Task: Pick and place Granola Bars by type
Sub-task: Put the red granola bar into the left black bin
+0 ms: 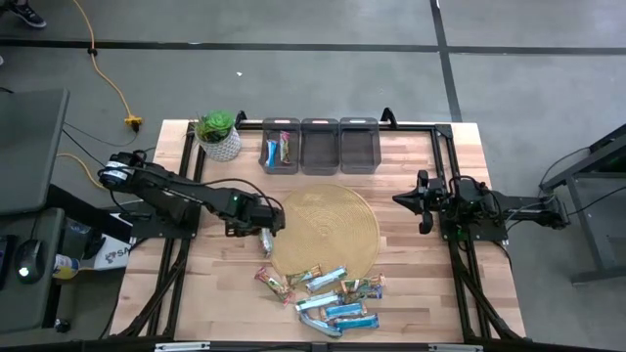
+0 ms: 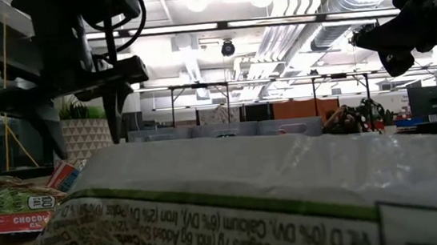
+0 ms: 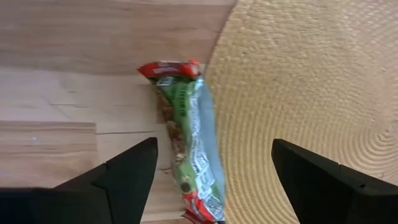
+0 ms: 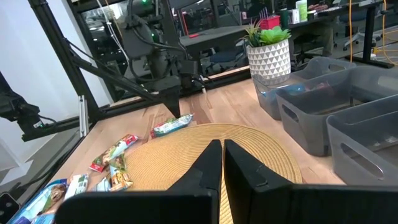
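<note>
The table (image 1: 411, 293) is smooth wood. The round mat (image 3: 311, 81) looks like rough woven straw. The granola bar (image 3: 193, 143) wrapper is shiny foil.

Open mat (image 1: 337, 220) centre — bars (image 1: 328, 293) crowd its near edge.

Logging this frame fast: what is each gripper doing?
Left gripper: open, astride the green-wrapped bar, not holding it.
Right gripper: shut, empty.

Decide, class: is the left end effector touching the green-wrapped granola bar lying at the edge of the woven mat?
Apart. The left wrist view shows the left end effector open, with bare table or mat showing between each finger and the green-wrapped granola bar.
</note>
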You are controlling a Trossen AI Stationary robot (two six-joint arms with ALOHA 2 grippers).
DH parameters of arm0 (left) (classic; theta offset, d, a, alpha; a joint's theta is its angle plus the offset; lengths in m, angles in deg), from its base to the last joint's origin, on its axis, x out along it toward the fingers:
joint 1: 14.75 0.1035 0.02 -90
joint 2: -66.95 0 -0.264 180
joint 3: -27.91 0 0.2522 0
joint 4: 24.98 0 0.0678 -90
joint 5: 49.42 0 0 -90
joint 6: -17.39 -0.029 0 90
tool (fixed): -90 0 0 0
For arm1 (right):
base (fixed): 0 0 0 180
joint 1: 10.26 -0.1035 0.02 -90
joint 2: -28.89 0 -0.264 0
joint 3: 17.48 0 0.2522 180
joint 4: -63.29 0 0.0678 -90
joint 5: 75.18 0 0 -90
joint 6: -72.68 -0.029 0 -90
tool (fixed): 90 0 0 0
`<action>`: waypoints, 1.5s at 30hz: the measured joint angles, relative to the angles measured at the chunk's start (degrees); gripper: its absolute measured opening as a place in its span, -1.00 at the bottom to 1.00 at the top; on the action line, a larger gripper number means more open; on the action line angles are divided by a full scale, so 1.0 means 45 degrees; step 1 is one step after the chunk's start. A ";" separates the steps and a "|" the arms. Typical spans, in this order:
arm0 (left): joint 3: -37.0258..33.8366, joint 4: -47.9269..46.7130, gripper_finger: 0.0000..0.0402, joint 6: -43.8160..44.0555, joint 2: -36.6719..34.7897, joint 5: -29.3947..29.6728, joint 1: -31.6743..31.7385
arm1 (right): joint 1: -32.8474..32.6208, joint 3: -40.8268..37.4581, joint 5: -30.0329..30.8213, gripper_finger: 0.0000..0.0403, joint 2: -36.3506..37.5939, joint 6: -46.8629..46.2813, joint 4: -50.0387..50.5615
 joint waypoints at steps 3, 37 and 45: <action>-0.0010 -0.0122 0.56 0.0000 -0.0001 -0.0220 0.0024 | 0.0000 0.0000 0.0005 -1.00 0.0000 0.0000 0.0000; -0.1705 0.2553 0.22 0.0971 0.0364 -0.1331 0.0006 | -0.0002 0.0000 0.0000 -1.00 -0.0058 0.0000 0.0002; -0.1813 0.2783 0.06 0.0962 0.0449 -0.1345 0.0006 | -0.0004 0.0004 0.0005 -1.00 -0.0058 0.0000 0.0000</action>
